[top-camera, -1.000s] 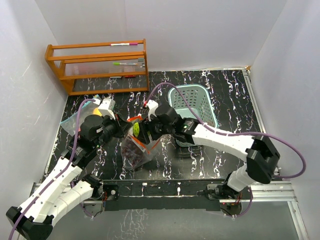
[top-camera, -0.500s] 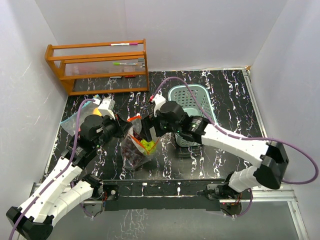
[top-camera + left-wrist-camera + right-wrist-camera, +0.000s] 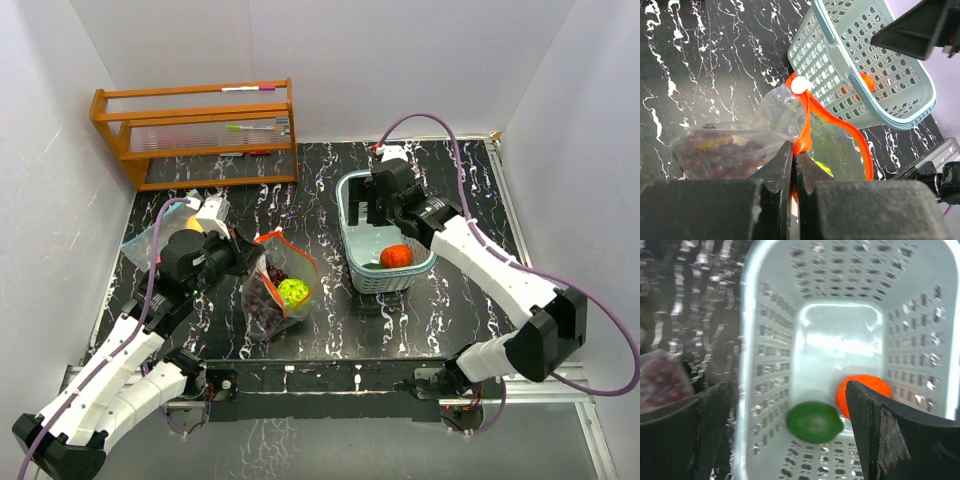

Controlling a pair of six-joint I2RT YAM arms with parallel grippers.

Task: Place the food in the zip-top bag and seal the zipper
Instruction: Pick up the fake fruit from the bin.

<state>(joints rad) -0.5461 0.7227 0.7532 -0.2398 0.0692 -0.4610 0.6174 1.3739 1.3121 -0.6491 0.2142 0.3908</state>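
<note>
The clear zip-top bag with an orange zipper rim lies open at centre-left. It holds dark purple grapes and a bumpy green fruit. My left gripper is shut on the orange rim and holds the mouth up. My right gripper is open and empty above the teal basket. In the right wrist view a smooth green fruit and an orange-red fruit lie on the basket floor between its fingers. The orange-red fruit also shows in the top view.
A wooden rack with pens stands at the back left. A second clear bag and a yellow fruit lie behind my left wrist. White walls close in the black marbled table on three sides.
My right gripper let the bumpy green fruit drop into the bag, then swung back and right to hover open over the basket. My left gripper kept its hold on the rim.
</note>
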